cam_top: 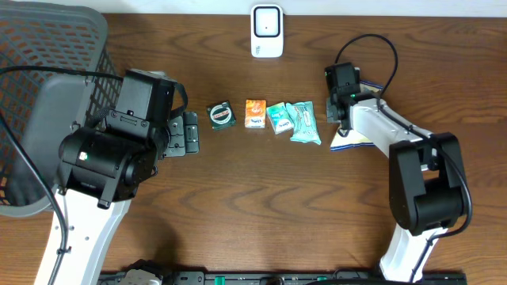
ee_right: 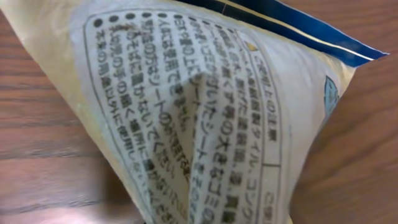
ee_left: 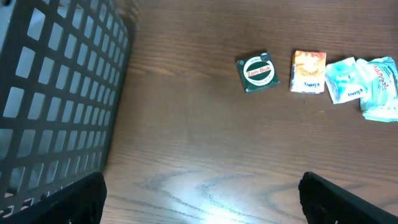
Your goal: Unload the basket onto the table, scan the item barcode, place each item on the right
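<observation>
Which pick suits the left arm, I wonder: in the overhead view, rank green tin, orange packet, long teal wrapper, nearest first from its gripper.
1. Green tin, just right of left gripper.
2. Orange packet, mid-row.
3. Long teal wrapper, row's right end.

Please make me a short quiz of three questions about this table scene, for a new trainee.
1. True or false: the left tool is holding the green tin.
2. Counting the green tin, how many small items lie in the row between the two arms? A) two B) four C) six
3. Complete: the right tool is shut on the ____.

Key
1. False: the left tool is open and the tin lies apart from it.
2. B
3. yellow packet, the one with a blue edge and printed text.
</observation>
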